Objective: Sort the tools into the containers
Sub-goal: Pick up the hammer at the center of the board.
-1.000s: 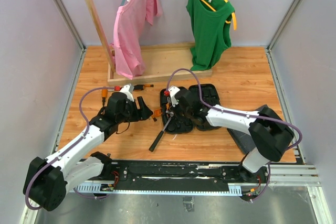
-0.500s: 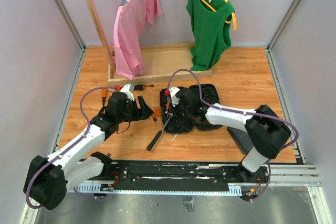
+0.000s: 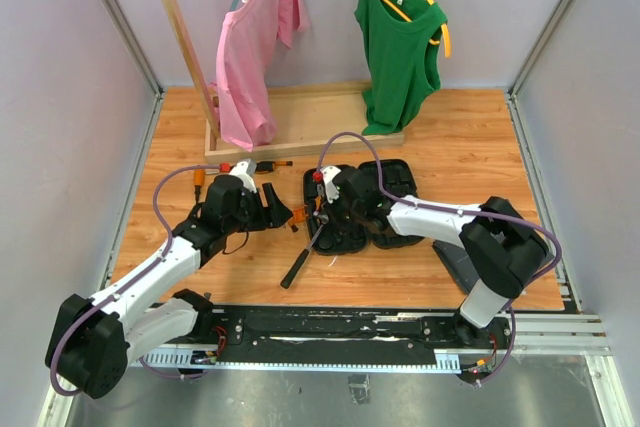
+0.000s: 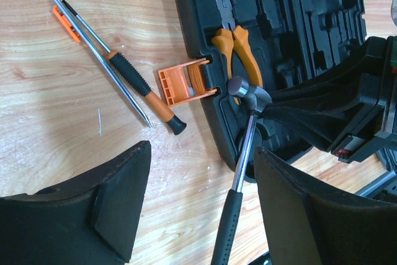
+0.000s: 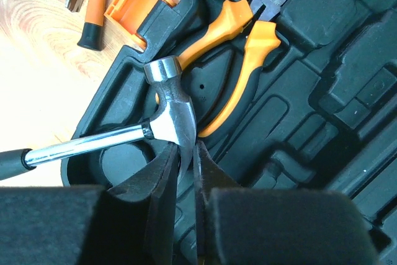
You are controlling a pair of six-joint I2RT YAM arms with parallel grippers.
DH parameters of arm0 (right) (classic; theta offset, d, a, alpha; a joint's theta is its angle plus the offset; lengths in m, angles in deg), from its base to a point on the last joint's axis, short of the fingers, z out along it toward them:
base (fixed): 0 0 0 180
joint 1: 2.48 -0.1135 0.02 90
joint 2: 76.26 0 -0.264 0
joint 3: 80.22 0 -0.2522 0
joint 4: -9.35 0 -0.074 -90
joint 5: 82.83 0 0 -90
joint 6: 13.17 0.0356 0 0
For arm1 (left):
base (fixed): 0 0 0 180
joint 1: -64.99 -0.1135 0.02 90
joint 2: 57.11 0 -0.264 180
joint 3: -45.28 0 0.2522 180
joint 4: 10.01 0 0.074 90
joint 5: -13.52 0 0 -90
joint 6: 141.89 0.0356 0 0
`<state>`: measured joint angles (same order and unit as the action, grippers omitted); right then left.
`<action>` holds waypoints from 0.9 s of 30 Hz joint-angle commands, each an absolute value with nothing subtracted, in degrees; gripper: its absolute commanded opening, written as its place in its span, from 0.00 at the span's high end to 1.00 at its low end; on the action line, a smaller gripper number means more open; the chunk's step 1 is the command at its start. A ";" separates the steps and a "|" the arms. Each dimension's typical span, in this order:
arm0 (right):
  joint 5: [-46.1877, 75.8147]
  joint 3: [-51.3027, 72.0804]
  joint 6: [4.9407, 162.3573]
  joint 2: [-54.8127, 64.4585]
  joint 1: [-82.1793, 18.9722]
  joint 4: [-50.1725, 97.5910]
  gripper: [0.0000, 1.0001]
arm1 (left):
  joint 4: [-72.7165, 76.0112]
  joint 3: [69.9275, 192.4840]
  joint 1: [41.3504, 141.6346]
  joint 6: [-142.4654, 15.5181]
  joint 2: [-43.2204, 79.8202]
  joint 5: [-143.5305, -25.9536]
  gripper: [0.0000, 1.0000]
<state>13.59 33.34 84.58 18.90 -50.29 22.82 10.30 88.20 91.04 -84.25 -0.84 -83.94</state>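
So far we've got the orange pliers [image 5: 251,54] in the case [image 5: 322,91]. Right fingers [image 5: 152,184] pinch the hammer [image 5: 170,100] head at its near-left corner. Left fingers [image 4: 118,197] are wide and empty. The screwdrivers [image 4: 133,79] wait on the worktop [image 4: 62,128].

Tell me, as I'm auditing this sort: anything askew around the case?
The hammer lies askew: its head, pinched by the right gripper, sits over a corner of the tool case while its handle juts over the table, not seated in any slot.

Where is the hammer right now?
Top view, left of centre: the hammer, head at the near-left edge of the case beside the orange pliers, pinched by the right gripper, handle slanting out over the table.
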 commanded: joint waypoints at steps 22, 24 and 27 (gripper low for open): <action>3.55 38.30 77.57 -1.83 -49.34 22.47 0.99 | 0.22 89.76 97.59 -80.06 0.68 -97.61 0.29; 3.23 38.83 77.32 -4.18 -49.14 22.52 0.99 | -1.04 89.60 99.28 -79.73 1.28 -98.16 0.28; 3.26 39.68 77.17 -8.39 -48.69 22.70 0.99 | -2.12 89.21 101.01 -79.20 2.24 -99.26 0.29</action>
<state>4.93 39.02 78.42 -2.96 -49.92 24.79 2.06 88.38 99.08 -80.65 1.26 -95.86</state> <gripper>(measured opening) 0.126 0.713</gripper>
